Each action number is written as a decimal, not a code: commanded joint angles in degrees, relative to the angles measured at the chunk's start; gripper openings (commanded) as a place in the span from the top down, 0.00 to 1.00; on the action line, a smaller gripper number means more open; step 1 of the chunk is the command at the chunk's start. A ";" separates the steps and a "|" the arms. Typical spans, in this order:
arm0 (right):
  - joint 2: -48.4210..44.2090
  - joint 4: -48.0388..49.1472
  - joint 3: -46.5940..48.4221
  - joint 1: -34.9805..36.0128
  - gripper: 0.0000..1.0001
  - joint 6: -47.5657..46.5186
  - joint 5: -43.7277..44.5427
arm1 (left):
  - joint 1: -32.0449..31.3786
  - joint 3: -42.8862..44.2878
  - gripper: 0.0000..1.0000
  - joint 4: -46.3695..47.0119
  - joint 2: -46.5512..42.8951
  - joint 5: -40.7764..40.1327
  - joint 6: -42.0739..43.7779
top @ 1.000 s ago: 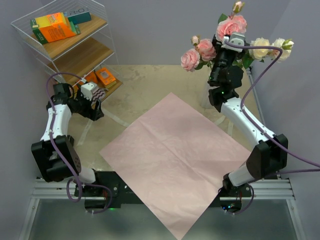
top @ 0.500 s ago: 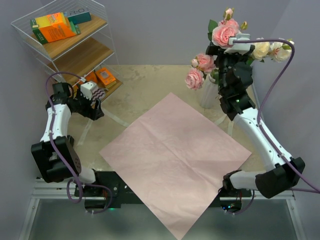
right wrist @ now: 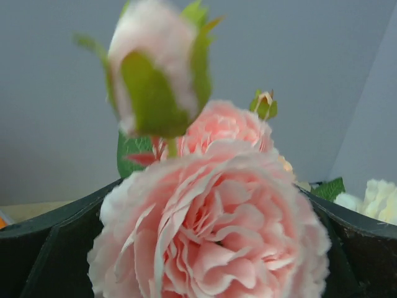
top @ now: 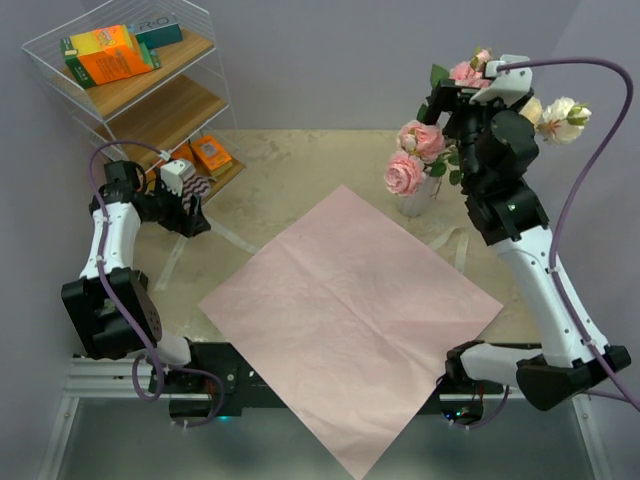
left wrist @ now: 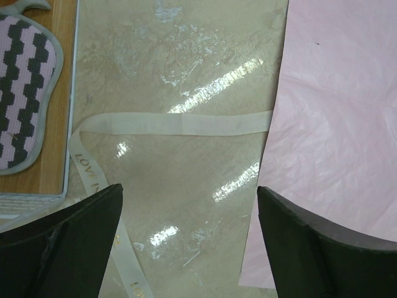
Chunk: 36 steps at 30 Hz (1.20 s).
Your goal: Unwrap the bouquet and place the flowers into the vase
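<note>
Standing in the vase — pink, cream flowers.

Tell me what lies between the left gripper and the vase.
In the top view, from the left gripper: a beige ribbon, bare tabletop, then the spread pink paper's far corner, short of the vase.

The top view looks down from behind both bases over the whole tabletop. The left wrist view faces down at a slant, close, sharing its ribbon and pink paper. The right wrist view sits against the flowers.
</note>
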 commanded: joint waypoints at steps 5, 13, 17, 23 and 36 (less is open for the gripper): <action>2.09 -9.37 17.25 -0.09 0.01 0.56 -10.30 | 0.46 2.66 0.06 -1.53 0.09 2.32 -1.94; 9.64 -10.78 32.73 0.00 0.01 0.91 -9.69 | 0.46 2.92 0.07 -1.88 -0.09 2.14 -2.29; 13.86 -9.99 41.96 -0.09 0.01 1.88 -12.40 | 0.46 3.10 0.06 -1.80 0.09 2.14 -2.65; 16.42 -6.66 48.13 -0.09 0.01 4.08 -19.96 | 0.37 3.27 0.07 -1.97 -0.09 1.70 -2.91; 4.48 -1.81 35.57 0.08 0.01 6.35 -50.23 | 0.46 4.77 0.06 -2.50 -0.79 2.05 -5.55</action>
